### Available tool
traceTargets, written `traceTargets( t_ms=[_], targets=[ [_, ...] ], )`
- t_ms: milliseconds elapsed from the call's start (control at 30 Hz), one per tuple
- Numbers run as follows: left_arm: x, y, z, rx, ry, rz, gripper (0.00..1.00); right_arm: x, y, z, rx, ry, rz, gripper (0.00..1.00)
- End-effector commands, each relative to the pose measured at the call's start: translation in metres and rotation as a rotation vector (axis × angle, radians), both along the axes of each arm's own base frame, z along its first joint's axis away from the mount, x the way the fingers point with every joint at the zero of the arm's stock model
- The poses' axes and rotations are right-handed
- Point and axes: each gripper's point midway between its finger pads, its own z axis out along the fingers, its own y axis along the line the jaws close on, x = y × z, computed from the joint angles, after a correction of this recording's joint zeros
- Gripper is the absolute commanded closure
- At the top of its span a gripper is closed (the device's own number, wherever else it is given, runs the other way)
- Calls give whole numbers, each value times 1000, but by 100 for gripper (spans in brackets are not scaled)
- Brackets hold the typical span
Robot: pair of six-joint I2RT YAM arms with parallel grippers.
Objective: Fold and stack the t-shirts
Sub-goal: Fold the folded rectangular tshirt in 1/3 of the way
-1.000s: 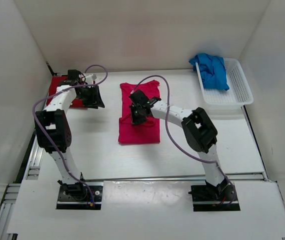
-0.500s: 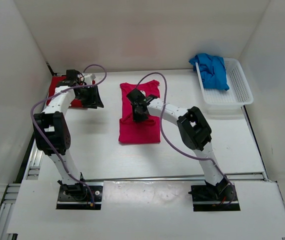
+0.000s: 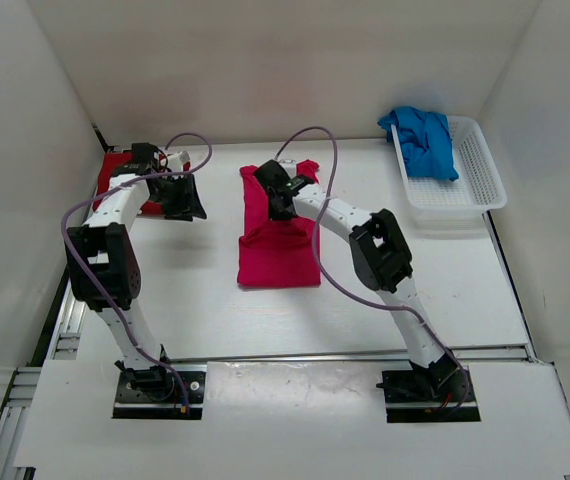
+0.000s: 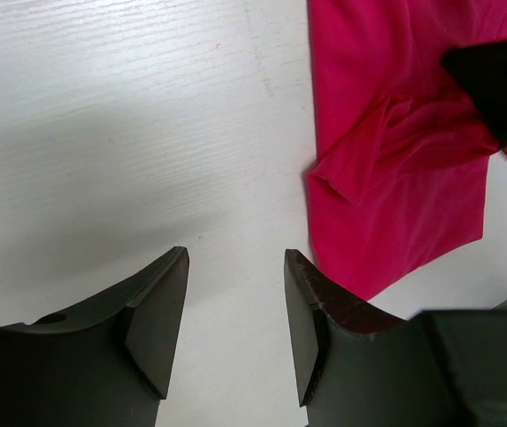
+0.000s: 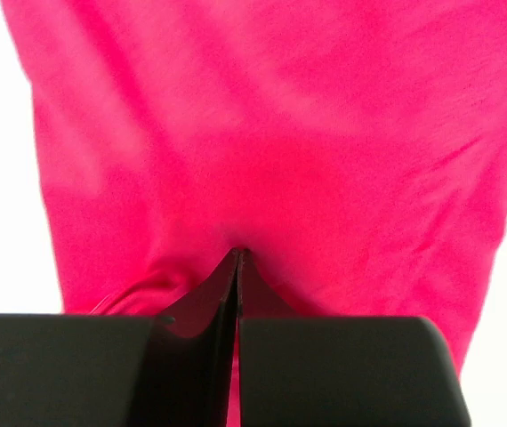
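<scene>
Right end effector [image 3: 278, 192] is clenched, its two fingers pressed flat together over the far half of the pink t-shirt [image 3: 280, 255], and it pinches a raised fold of that fabric. In the right wrist view the closed fingertips [image 5: 237, 258] meet on the pink t-shirt [image 5: 280, 133], which fills nearly the whole frame. The left wrist view shows the pink t-shirt [image 4: 396, 205] with a ridge of cloth drawn up toward the dark right end effector at the upper right. This shirt lies in the middle of the white surface [image 3: 185, 290], its near half flat and roughly rectangular. The left end effector [image 3: 189, 198] is released, its fingers [image 4: 160, 311] apart with only bare surface [image 4: 102, 133] between them, just beside the dark red t-shirt [image 3: 113, 168] at the far left. The blue t-shirt [image 3: 423, 140] sits crumpled in the white mesh basket [image 3: 485, 172] at the far right.
</scene>
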Motion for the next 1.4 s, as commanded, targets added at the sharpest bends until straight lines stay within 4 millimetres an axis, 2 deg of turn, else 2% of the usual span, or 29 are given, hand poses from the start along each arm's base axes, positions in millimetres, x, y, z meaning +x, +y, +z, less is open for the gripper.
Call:
traceTargets(
  t_ms=[0, 100, 133, 167, 233, 267, 300, 333, 367, 400, 467, 500, 667, 800, 867, 967, 1000, 1067, 1233, 1367],
  targets=[
    [-1, -5, 21, -12, -61, -19, 42, 33, -17, 26, -1, -76, -38, 99],
    [0, -11, 25, -20, -71, -36, 42, 42, -22, 60, 19, -118, 19, 99],
    [-3, -16, 24, -21, -61, -48, 42, 39, -24, 66, 8, -123, 50, 99],
    [-2, -20, 27, -21, -70, -59, 42, 29, -27, 79, 23, -118, 75, 99],
    [-2, -20, 27, -21, -70, -59, 42, 14, -27, 88, 41, -126, 95, 99],
    [-3, -25, 27, -21, -70, -70, 42, -9, -33, 85, 34, -101, 117, 99],
    [-3, -25, 27, -21, -70, -70, 42, -17, -40, 84, 30, -96, 117, 99],
    [-3, -25, 27, -21, -70, -70, 42, -28, -36, 97, 68, -118, 127, 99],
    [-3, -25, 27, -21, -70, -70, 42, -41, -35, 91, 65, -101, 148, 99],
    [-3, -25, 27, -21, -70, -70, 42, -58, -44, 70, 36, -51, 147, 99],
    [-5, -25, 26, -22, -61, -70, 42, -75, -44, 65, 57, -21, 151, 100],
    [-5, -25, 26, -22, -61, -70, 42, -92, -44, 48, 44, 29, 179, 100],
    [-5, -25, 26, -22, -61, -70, 42, -126, -39, 17, 8, 108, 191, 100],
    [-5, -25, 26, -22, -61, -70, 42, -120, -40, 3, -37, 125, 152, 100],
    [-5, -25, 26, -22, -61, -70, 42, -108, -34, 12, -37, 90, 149, 100],
    [-5, -25, 26, -22, -61, -70, 42, -99, -28, 8, -56, 77, 163, 100],
    [-5, -25, 26, -22, -61, -70, 42, -99, -29, -2, -81, 96, 172, 100],
    [-5, -25, 26, -22, -61, -70, 42, -96, -25, -5, -81, 96, 172, 100],
    [-5, -25, 30, -21, -70, -70, 42, -91, -33, -19, -125, 110, 158, 100],
    [-5, -23, 29, -13, -70, -66, 42, -75, -44, -25, -166, 85, 113, 100]
  ],
)
